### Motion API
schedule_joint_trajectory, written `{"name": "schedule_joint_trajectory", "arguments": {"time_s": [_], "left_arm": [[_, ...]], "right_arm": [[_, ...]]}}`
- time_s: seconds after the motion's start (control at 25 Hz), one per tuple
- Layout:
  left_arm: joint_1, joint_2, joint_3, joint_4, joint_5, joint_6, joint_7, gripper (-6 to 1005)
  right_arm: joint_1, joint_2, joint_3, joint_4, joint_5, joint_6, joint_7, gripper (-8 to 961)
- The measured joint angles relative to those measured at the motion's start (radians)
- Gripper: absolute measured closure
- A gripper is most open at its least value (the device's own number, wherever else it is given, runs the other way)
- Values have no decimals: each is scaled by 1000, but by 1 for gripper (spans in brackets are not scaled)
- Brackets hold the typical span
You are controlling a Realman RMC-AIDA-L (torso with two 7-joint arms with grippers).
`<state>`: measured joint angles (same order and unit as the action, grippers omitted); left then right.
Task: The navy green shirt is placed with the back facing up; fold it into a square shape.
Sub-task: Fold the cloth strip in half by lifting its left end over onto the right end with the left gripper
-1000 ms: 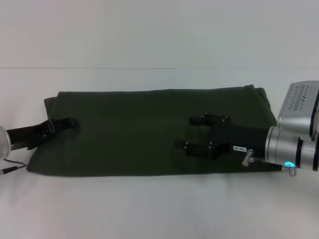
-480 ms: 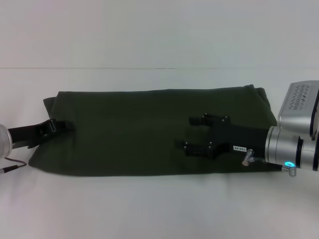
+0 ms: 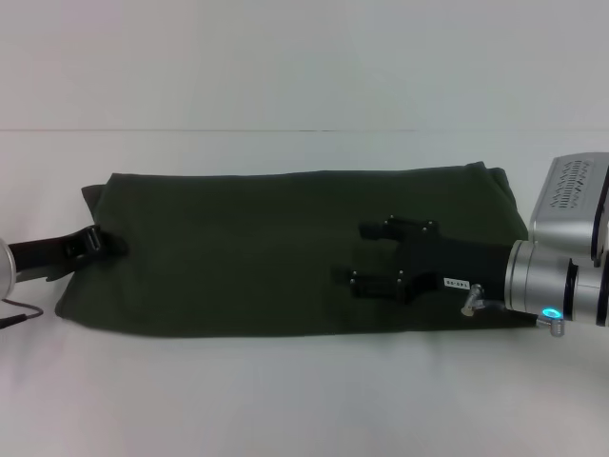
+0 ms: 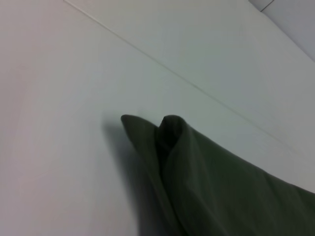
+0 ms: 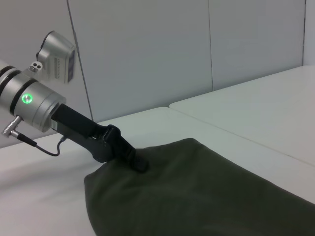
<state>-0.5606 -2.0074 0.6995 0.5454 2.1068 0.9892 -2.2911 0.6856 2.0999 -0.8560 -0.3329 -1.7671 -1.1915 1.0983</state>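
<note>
Dark olive-green fabric shirt (image 3: pixel 285 252), folded into a long band, lies flat on the white worktop (image 3: pixel 304 400). Left gripper (image 3: pixel 100 243) pinches its left edge; right gripper (image 3: pixel 366 255) rests over its right half, jaws spread.

Head view: looks forward and down over the whole olive green shirt (image 3: pixel 285 252).
Left wrist view: close, low beside the shirt's edge.
Right wrist view: faces across it toward the left gripper (image 5: pixel 140 164).
</note>
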Motion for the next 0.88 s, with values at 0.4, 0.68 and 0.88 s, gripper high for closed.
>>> {"name": "schedule_joint_trajectory", "arguments": {"time_s": [0.4, 0.68, 0.88], "left_arm": [[25, 80, -5, -14, 11, 23, -49, 955], [42, 127, -126, 52, 124, 126, -95, 950], [26, 131, -135, 89, 172, 186, -182, 947]], "right_arm": [[2, 0, 0, -1, 0, -6, 0, 100], [2, 0, 0, -2, 0, -8, 0, 100], [2, 1, -5, 0, 0, -8, 0, 100]]}}
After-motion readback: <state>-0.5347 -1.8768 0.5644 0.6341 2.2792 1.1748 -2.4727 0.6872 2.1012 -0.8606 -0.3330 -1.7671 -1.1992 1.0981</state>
